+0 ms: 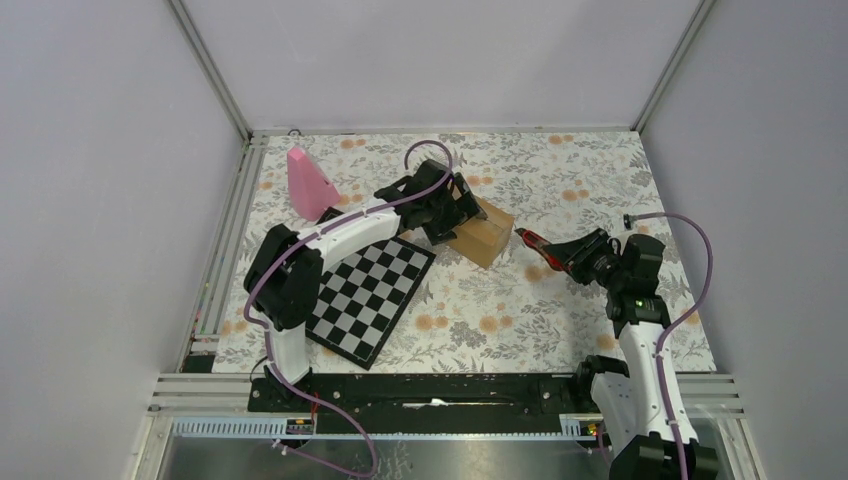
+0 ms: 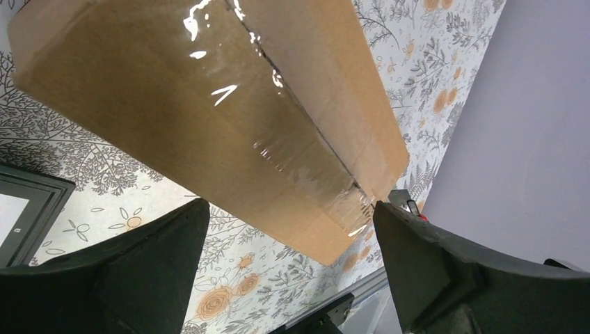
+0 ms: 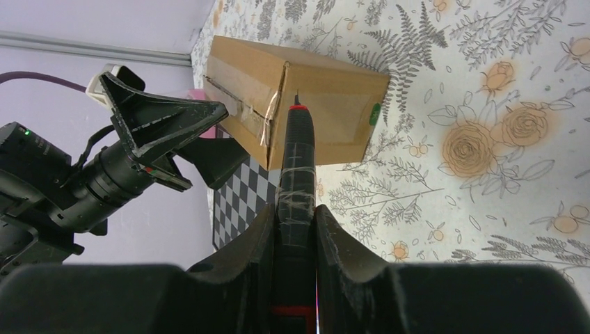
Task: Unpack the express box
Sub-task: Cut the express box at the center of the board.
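The express box (image 1: 487,239), a small brown cardboard carton with clear tape along its seams, is seen lying on the floral table cover (image 1: 590,175) near the middle of the workspace, just beyond the far corner of a black-and-white chessboard (image 1: 371,290). A small green mark (image 3: 376,113) is shown on the end face turned toward the right arm.

The left gripper (image 1: 456,212) is pictured at the box's left end with its jaws spread wide. In the left wrist view the taped top of the carton fills the frame above the two black fingers (image 2: 139,257). Whether either finger touches the cardboard cannot be told.

The right gripper (image 3: 296,213) is shown clamped on a pen-shaped cutter (image 3: 298,149), a black handle with red trim and a fine pointed tip. The tool is held pointing at the box from the right. In the right wrist view its tip is seen at the upper edge of the carton, close to the taped seam, though contact with the cardboard cannot be made out. In the overhead view the cutter is seen just beside the box's right corner.

A pink cone-like object (image 1: 310,185) is seen standing upright at the far left of the table cover, well apart from the box.
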You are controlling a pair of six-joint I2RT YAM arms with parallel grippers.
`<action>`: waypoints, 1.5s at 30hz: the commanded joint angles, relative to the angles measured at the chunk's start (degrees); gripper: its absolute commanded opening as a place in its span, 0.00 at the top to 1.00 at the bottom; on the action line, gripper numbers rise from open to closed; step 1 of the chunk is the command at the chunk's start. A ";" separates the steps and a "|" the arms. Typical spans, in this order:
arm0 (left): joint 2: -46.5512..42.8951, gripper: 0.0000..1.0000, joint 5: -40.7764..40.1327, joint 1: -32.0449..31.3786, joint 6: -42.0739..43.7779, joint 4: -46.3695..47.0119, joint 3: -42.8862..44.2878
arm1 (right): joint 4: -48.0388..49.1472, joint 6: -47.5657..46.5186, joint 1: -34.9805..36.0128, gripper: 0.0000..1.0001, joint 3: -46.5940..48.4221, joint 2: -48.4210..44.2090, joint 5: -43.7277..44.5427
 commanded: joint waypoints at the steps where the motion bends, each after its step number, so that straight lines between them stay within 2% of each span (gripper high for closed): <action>1: -0.55 0.04 -2.05 0.12 -1.08 0.80 3.30 | 9.59 3.48 -0.28 1.00 1.15 2.00 -3.34; 5: 0.20 0.03 -5.29 -0.34 -1.53 -3.67 5.82 | 11.08 4.33 -0.28 1.00 1.05 2.27 -2.74; 13: 1.58 0.03 -8.75 -0.79 -3.58 -6.69 8.39 | 11.45 4.25 -0.30 1.00 0.39 2.94 -2.87; 45: 1.09 0.03 -9.06 -2.12 -4.43 -7.39 9.41 | 16.27 8.41 -0.35 1.00 -4.10 2.09 -4.80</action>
